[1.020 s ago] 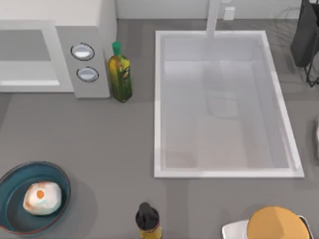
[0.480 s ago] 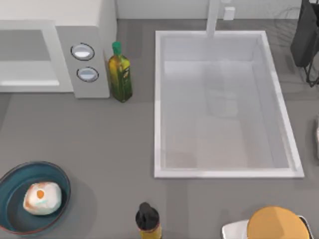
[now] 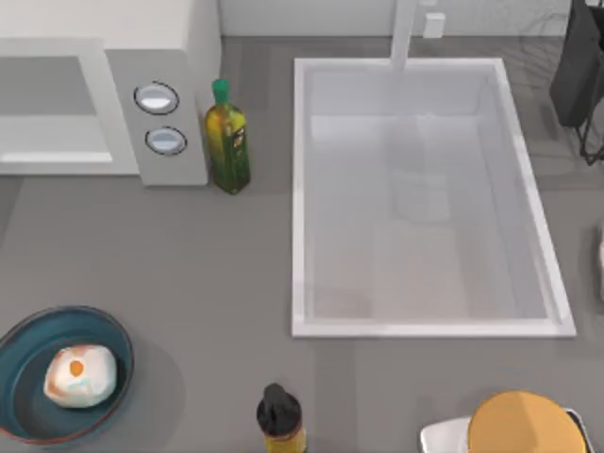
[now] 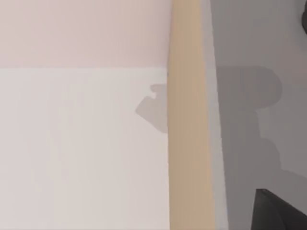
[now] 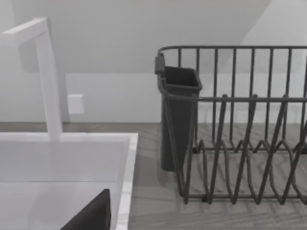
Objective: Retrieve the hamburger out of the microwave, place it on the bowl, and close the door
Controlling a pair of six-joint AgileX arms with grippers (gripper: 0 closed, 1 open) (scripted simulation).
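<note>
The sink [image 3: 425, 198] serves as the landmark, a white rectangular basin set into the grey table [image 3: 208, 255] right of centre in the top view; going from the left, the microwave [image 3: 104, 90] stands well to the sink's left at the table's far side, its two round knobs [image 3: 157, 98] stacked on a light grey panel facing the near side; the door [image 3: 47, 99] is open, swung away from the microwave's front; the bowl [image 3: 118, 335] sits far to the sink's left at the near corner, and the hamburger [image 3: 80, 375] rests inside it, touching the bowl's floor; a green-capped oil bottle [image 3: 227, 142] stands upright between the microwave and the sink, just beside the microwave's knob panel; a dark-capped bottle [image 3: 280, 415] stands near the sink's near left corner, at the table's front edge; the white faucet [image 3: 404, 33] rises from the sink's far rim; an orange disc [image 3: 527, 425] on a white base sits beyond the sink's near right corner; a dark wire dish rack [image 5: 240, 134] with a dark cup-like holder stands to the sink's right; of the left hand and the right hand, how far either is open cannot be told.
</note>
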